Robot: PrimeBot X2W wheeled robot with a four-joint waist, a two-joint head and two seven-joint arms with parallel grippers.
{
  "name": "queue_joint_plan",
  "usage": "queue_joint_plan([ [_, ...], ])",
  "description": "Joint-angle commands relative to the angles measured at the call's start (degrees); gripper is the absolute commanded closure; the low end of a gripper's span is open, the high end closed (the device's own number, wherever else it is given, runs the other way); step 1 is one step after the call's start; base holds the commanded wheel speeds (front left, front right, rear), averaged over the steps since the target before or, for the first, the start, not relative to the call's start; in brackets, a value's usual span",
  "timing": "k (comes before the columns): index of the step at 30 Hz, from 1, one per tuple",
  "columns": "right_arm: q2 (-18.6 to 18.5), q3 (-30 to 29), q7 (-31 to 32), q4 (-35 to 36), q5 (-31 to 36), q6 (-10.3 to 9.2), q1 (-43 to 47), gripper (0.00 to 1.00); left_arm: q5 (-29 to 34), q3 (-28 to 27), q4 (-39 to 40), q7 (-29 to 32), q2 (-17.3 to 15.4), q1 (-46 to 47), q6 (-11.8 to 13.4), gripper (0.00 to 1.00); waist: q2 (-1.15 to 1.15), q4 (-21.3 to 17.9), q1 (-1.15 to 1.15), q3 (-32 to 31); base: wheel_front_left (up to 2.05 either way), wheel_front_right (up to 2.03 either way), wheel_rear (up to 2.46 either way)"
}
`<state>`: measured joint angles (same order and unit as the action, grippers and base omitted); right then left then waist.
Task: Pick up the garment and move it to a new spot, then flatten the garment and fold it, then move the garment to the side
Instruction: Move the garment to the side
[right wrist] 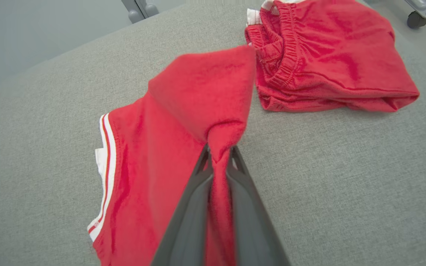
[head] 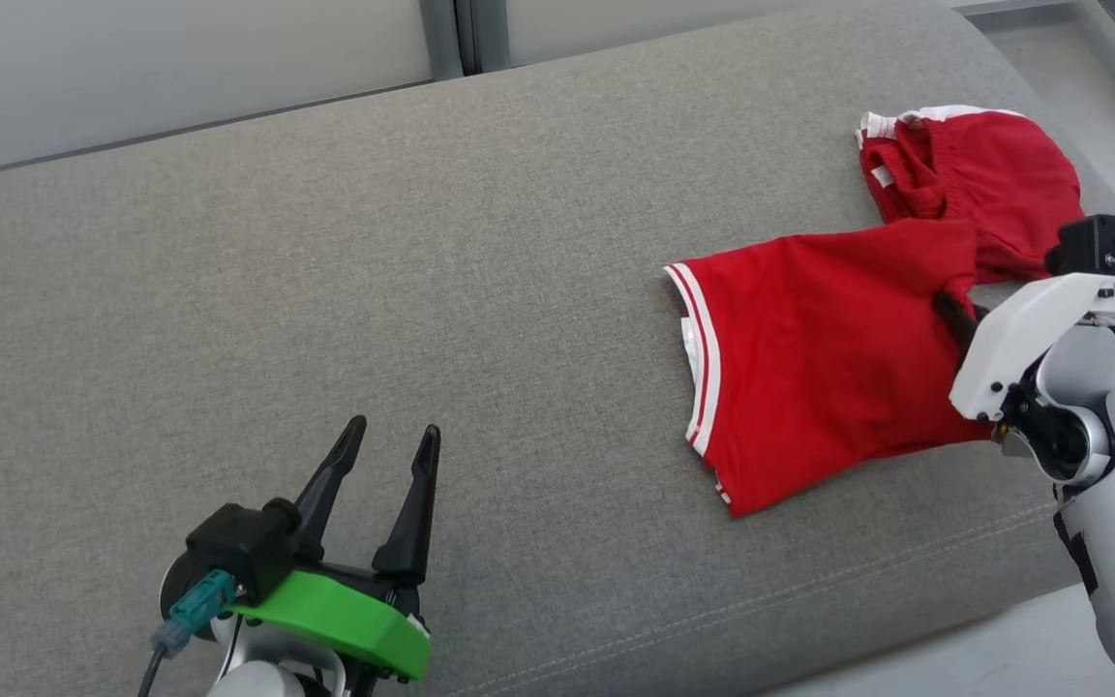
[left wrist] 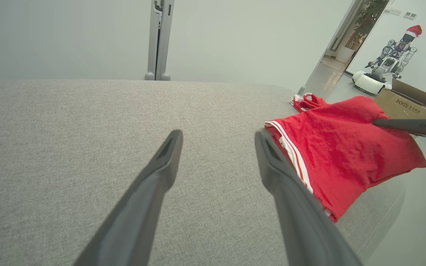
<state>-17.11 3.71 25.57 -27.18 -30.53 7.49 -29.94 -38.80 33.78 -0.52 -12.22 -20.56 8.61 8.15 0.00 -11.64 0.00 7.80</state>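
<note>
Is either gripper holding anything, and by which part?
The right gripper pinches the red garment by a bunched fold at its edge. The left gripper is open, empty.

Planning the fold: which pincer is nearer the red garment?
Right. The right pincer is shut on the red garment; the left pincer hangs open over the cushion, apart from it.
</note>
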Motion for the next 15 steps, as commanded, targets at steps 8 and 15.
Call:
queue_joint_plan([
  [8, 0.5, -1.5, -1.5, -5.4, 1.9, -0.02, -11.3, 1.00, 0.1, -1.3, 0.8, 0.0, -1.6, 1.5, 0.9, 0.00, 0.00, 0.8, 0.00, 2.5, 0.00, 0.00, 0.00],
  [15, -0.7, -2.5, -0.8, -9.3, 5.0, -0.02, -18.7, 1.00, 0.4, -1.5, 1.9, 0.4, -2.4, 1.6, 1.3, 0.00, 0.00, 1.3, 0.00, 3.7, 0.00, 0.00, 0.00],
])
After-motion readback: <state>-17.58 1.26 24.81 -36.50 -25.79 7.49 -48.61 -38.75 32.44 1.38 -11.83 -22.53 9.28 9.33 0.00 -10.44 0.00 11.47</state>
